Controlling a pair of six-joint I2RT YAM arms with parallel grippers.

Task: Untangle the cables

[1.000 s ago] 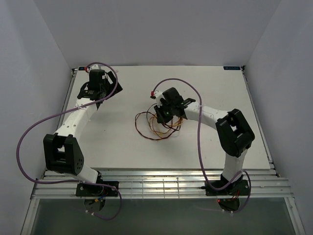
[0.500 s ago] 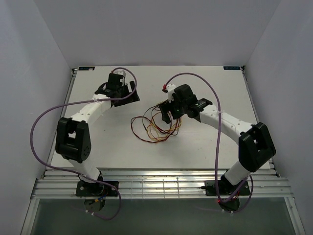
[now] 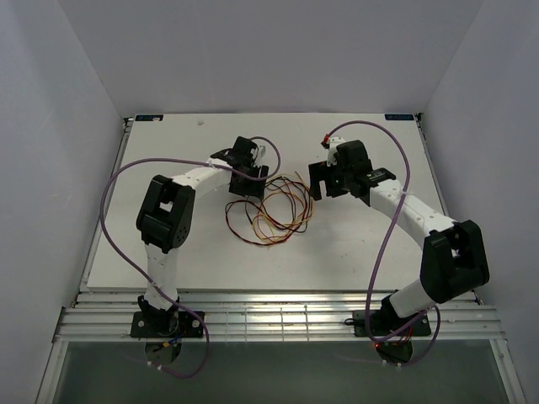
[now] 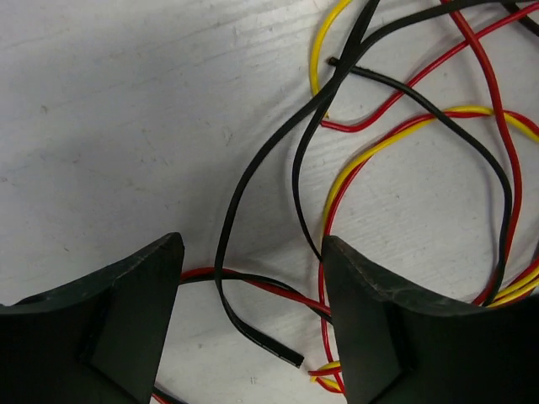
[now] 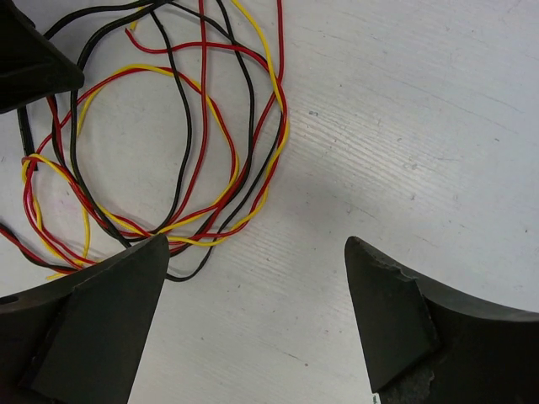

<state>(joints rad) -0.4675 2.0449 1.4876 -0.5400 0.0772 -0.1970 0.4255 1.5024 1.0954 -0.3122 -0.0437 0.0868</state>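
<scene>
The cables (image 3: 269, 210) lie in a loose tangle of red, yellow and black loops on the white table (image 3: 168, 252). My left gripper (image 3: 246, 185) stands at the tangle's left edge, open. In the left wrist view a black cable's free end (image 4: 282, 353) and a red strand (image 4: 253, 282) lie on the table between its fingers (image 4: 126, 320), touched by neither. My right gripper (image 3: 314, 190) hangs just right of the tangle, open (image 5: 254, 244) over bare table. The cable loops (image 5: 168, 151) lie at the upper left of the right wrist view.
White walls stand close on the left, back and right of the table. A slatted metal rail (image 3: 278, 316) runs along the near edge by the arm bases. The left gripper's finger (image 5: 25, 59) shows at the top left of the right wrist view.
My left arm swung from the back-left corner over to the tangle's left edge. My right gripper opened, let go of the cables and moved right; the loops spread out on the table.
</scene>
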